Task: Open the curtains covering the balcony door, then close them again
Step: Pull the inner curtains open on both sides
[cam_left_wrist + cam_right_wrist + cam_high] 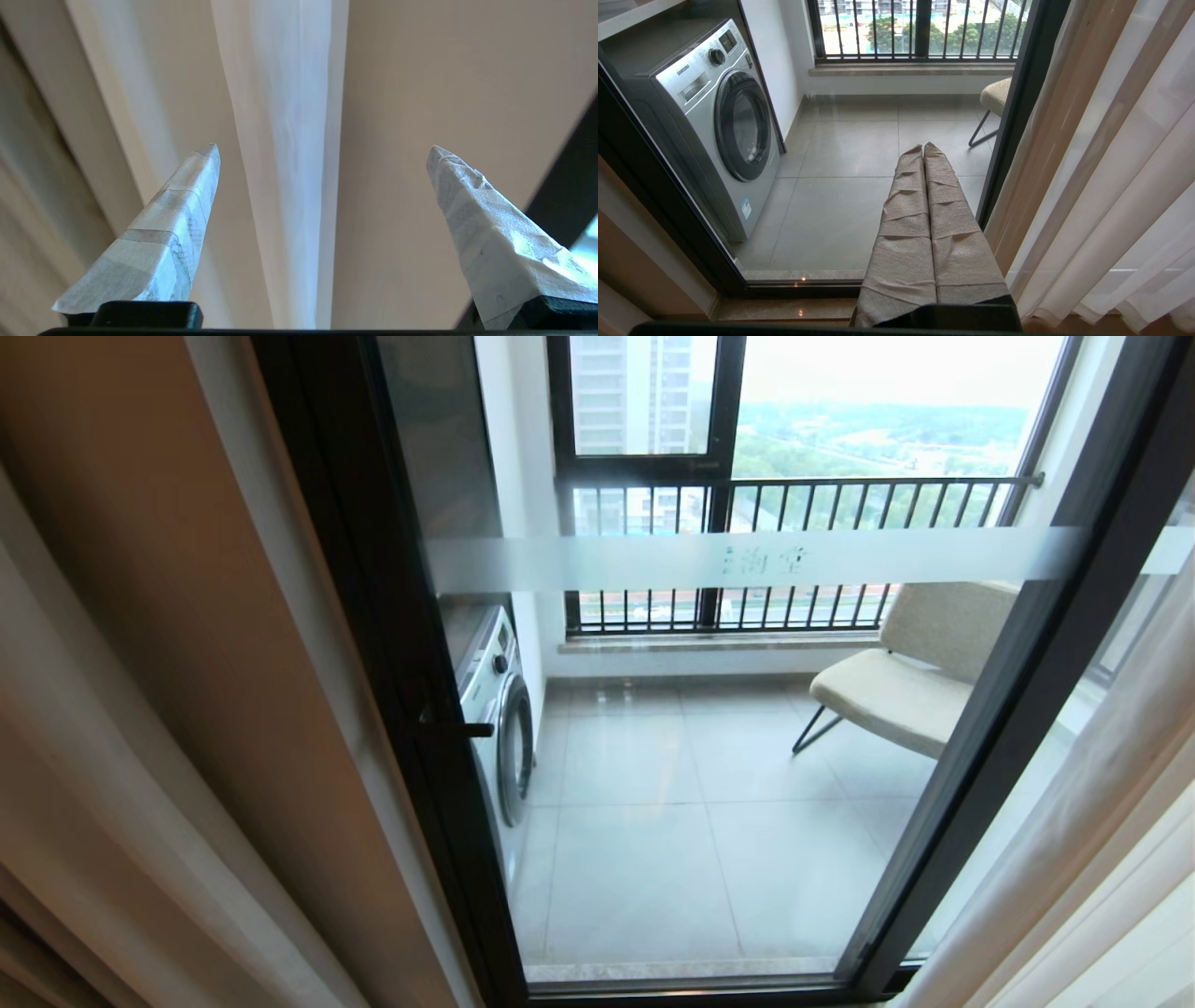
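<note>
Two curtains [140, 709] flanking balcony door [709, 756]

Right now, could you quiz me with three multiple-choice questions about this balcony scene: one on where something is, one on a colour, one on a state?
1. Where does the washing machine stand?
A. Behind the glass, on the balcony's left
B. Beside the chair, on the right
C. Indoors, before the curtains

2. What colour is the balcony door frame?
A. White
B. Black
C. Wood brown

3. How is the left gripper?
A. Shut on the curtain
B. Open, facing the curtains
C. Holding the door handle

Answers: 1 A, it sits left behind the glass, opposite the chair. 2 B, the frame is dark black. 3 B, its fingers stand wide apart, gripping nothing.
</note>
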Controlling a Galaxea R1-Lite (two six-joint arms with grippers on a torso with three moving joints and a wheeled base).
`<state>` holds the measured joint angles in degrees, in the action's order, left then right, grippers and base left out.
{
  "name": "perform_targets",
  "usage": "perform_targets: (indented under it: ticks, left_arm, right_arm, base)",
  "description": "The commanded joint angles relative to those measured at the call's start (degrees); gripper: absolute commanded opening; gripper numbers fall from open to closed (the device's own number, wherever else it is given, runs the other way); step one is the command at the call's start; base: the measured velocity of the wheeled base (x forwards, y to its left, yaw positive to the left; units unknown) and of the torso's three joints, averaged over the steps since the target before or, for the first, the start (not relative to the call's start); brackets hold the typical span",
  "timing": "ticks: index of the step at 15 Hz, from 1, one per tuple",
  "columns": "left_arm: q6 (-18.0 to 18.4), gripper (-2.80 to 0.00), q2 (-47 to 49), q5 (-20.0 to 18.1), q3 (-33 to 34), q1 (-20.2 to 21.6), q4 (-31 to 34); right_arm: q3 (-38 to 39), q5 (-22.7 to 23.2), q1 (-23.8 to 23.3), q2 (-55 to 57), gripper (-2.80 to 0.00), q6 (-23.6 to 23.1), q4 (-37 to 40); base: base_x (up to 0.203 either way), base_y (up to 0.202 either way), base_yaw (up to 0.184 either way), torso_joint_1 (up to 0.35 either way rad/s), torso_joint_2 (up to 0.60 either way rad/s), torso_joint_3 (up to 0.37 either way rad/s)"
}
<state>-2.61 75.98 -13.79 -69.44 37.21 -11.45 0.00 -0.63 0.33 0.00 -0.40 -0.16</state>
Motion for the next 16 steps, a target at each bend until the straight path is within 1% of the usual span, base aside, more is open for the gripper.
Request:
perform_targets:
  ticks: [1,3,4,6,9,10,13,16]
  left_arm:
    - [0.0,0.0,-7.3,0.1,6.1,0.1,-0.1]
    - [0.0,0.0,-8.9,0.0,7.9,0.1,-0.1]
    - [0.0,-2.8,-9.4,0.0,8.5,0.1,-0.1]
    - [0.0,-2.8,-10.5,-0.3,9.7,0.0,-0.1]
    - [0.0,-2.8,-12.5,-0.8,13.4,-0.4,-0.1]
    - [0.0,-2.8,-13.5,-0.8,15.1,-1.1,-0.1]
    - [0.0,-2.8,-16.0,-0.8,19.8,-5.0,-0.1]
    - [0.1,-2.8,-16.9,-0.8,22.5,-7.5,-0.2]
  right_arm:
    - [0.0,0.0,0.0,0.0,-2.8,0.0,0.0]
    - [0.0,0.0,0.0,0.1,-2.8,0.0,0.0]
    - [0.0,0.0,0.0,0.1,-2.8,0.0,0.0]
    - [0.0,0.0,0.0,0.1,-2.8,0.0,0.0]
    - [0.0,0.0,0.0,0.1,-2.8,0.0,0.0]
    - [0.0,0.0,0.0,0.0,-2.8,0.0,0.0]
    - [0.0,0.0,0.0,0.1,-2.8,0.0,0.0]
    - [0.0,0.0,0.0,0.1,-2.8,0.0,0.0]
  base:
    - [0.0,0.0,0.0,0.0,0.0,0.0]
    - [0.0,0.0,0.0,0.0,0.0,0.0]
    - [0.0,0.0,0.0,0.0,0.0,0.0]
    - [0.0,0.0,0.0,0.0,0.0,0.0]
    - [0.0,0.0,0.0,0.0,0.0,0.0]
    - [0.0,0.0,0.0,0.0,0.0,0.0]
    - [0.0,0.0,0.0,0.0,0.0,0.0]
    - [0.0,0.0,0.0,0.0,0.0,0.0]
